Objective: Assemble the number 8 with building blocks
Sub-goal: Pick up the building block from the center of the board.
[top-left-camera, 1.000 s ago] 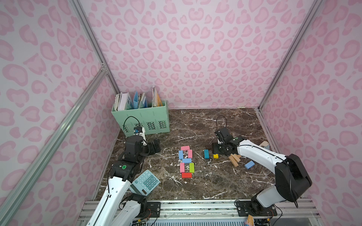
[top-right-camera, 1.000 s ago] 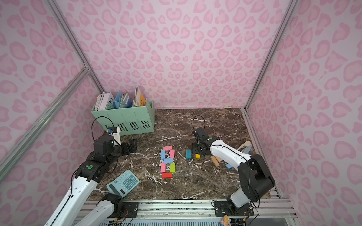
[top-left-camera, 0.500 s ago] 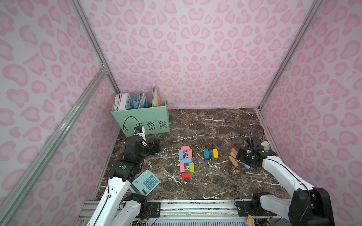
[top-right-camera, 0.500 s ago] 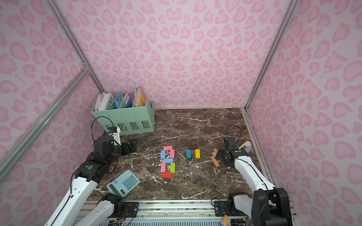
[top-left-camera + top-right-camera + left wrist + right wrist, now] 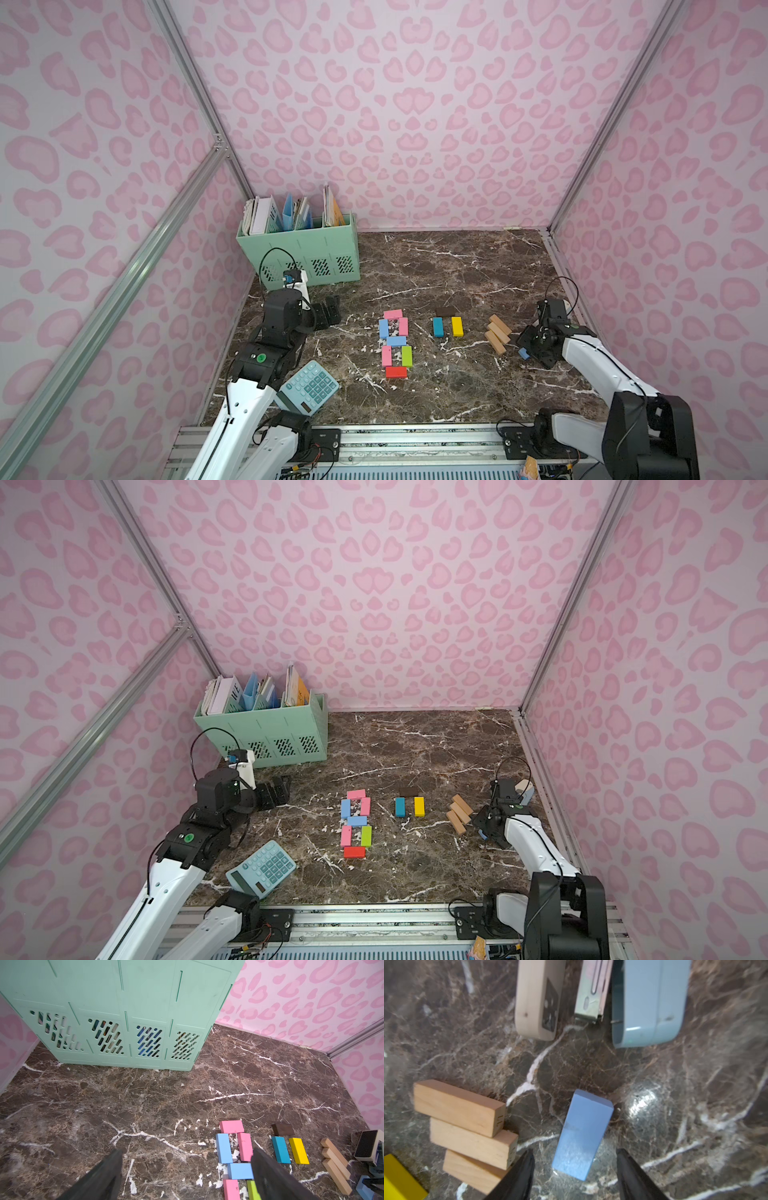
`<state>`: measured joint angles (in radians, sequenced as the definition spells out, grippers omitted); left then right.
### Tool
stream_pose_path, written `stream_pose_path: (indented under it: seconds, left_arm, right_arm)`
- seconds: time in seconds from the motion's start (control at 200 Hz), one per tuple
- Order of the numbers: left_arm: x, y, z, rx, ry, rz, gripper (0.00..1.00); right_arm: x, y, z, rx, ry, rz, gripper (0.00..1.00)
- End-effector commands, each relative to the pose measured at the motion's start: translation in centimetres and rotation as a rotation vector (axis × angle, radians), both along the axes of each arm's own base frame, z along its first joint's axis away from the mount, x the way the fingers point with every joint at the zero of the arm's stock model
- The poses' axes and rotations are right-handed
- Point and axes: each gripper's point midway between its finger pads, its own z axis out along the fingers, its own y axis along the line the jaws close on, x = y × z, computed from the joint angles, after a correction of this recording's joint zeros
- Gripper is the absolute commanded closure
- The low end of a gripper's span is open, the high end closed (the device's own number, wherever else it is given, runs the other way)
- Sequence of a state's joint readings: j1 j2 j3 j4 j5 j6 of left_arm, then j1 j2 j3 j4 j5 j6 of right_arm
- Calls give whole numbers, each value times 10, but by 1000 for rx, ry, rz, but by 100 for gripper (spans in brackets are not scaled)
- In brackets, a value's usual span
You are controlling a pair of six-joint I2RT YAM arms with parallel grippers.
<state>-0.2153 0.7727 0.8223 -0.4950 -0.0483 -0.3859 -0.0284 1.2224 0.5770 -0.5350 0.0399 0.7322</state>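
Seven building blocks lie in a figure at the middle of the floor: pink (image 5: 392,313), light blue (image 5: 383,328), pink (image 5: 403,326), light blue (image 5: 395,341), pink (image 5: 386,356), green (image 5: 407,356) and red (image 5: 395,372). To their right, a dark brown block (image 5: 445,311) lies above a teal (image 5: 437,326) and a yellow one (image 5: 457,326). Three wooden blocks (image 5: 497,333) lie side by side further right. My right gripper (image 5: 574,1159) is open low over a loose light blue block (image 5: 583,1134), a finger on each side with gaps. My left gripper (image 5: 328,316) is open and empty.
A mint file box (image 5: 299,249) with papers stands at the back left. A light-blue calculator (image 5: 309,386) lies near the left arm's base. A stapler (image 5: 650,1001) lies just beyond the loose blue block, close to the right wall (image 5: 623,291).
My right arm has swung from the teal and yellow blocks to the right side, leaving the yellow block beside the teal one. Its jaws now straddle the loose light blue block. The left arm is still.
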Motion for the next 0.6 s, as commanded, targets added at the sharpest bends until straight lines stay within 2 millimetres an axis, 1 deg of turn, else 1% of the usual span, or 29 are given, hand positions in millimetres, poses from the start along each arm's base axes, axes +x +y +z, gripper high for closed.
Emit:
stream_pose_path:
  seconds: [0.0, 0.065, 0.155, 0.295, 0.36, 0.435, 0.495, 0.56, 0.595]
  left_arm:
    - [2, 0, 5, 5, -15, -4, 1]
    - [2, 0, 5, 5, -15, -3, 1]
    - [1, 1, 6, 7, -21, 1, 1]
    - [1, 1, 7, 8, -23, 2, 2]
    - [1, 1, 6, 8, -22, 1, 1]
    - [1, 1, 7, 9, -25, 1, 2]
    - [1, 1, 7, 7, -25, 0, 1]
    - [1, 1, 7, 6, -23, -1, 2]
    - [1, 1, 7, 6, -23, -1, 2]
  right_arm:
    - [2, 4, -8, 25, 14, -3, 41]
    - [2, 3, -13, 22, 36, -5, 46]
    - [3, 4, -15, 24, 45, -2, 56]
    - [5, 4, -13, 30, 39, 3, 77]
    - [5, 6, -11, 38, 30, 3, 84]
    - [8, 9, -3, 50, 0, 22, 88]
    - [11, 12, 8, 53, -36, 45, 92]
    - [18, 19, 28, 50, -104, 92, 94]
    - [23, 30, 40, 57, -156, 160, 94]
